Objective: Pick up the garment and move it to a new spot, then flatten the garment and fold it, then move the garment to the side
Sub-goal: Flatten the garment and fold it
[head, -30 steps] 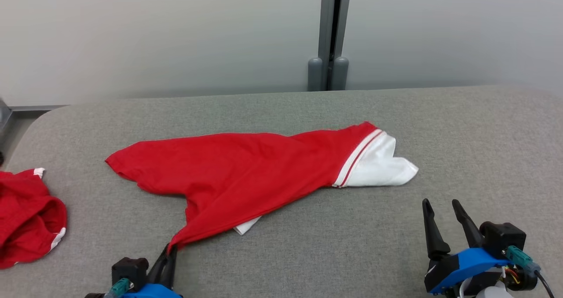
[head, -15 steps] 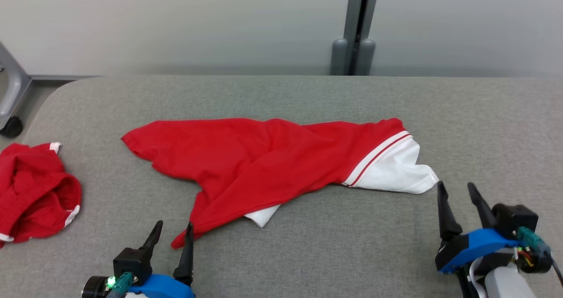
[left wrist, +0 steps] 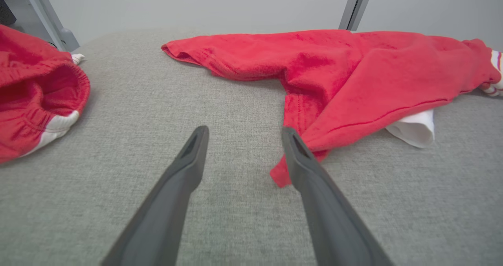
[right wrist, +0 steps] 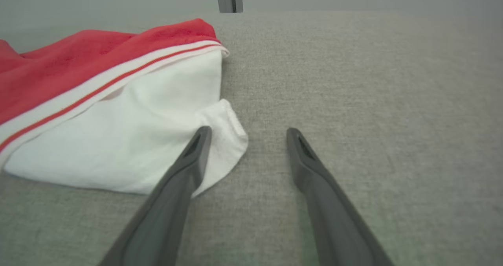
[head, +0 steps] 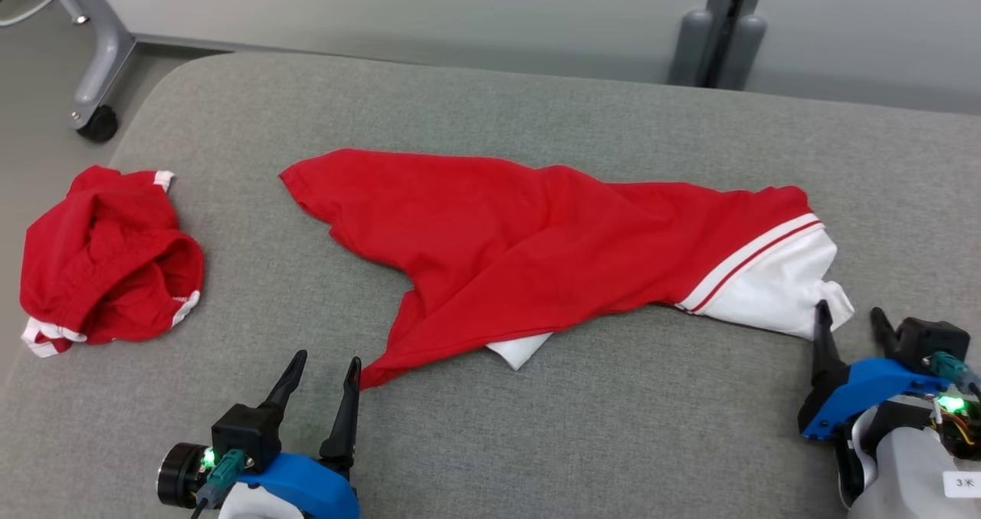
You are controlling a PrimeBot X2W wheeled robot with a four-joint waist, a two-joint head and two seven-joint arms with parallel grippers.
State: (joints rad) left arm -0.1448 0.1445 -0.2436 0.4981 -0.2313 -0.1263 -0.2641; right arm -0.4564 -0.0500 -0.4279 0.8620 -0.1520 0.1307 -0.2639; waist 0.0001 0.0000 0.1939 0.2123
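A red garment (head: 529,243) with a white striped end (head: 774,285) lies stretched across the grey table (head: 613,427), creased and partly folded over itself. My left gripper (head: 326,366) stands open at the lower left, its right finger (left wrist: 298,156) beside the garment's pointed red corner (left wrist: 279,175) with nothing between the fingers. My right gripper (head: 849,316) is open at the lower right, its left finger (right wrist: 196,148) lying over the white corner (right wrist: 226,140) of the garment (right wrist: 98,101). The garment (left wrist: 353,77) spreads from centre to right in the left wrist view.
A second red garment (head: 107,254) with white trim lies bunched at the table's left edge, seen also as the red bundle (left wrist: 35,89). A wheeled metal leg (head: 96,74) stands on the floor beyond the left corner. A grey post (head: 716,32) rises behind the table.
One second ago my left gripper was shut on the garment's red corner; it has let go and stands open. The camera has tilted down and swung left, shifting everything right.
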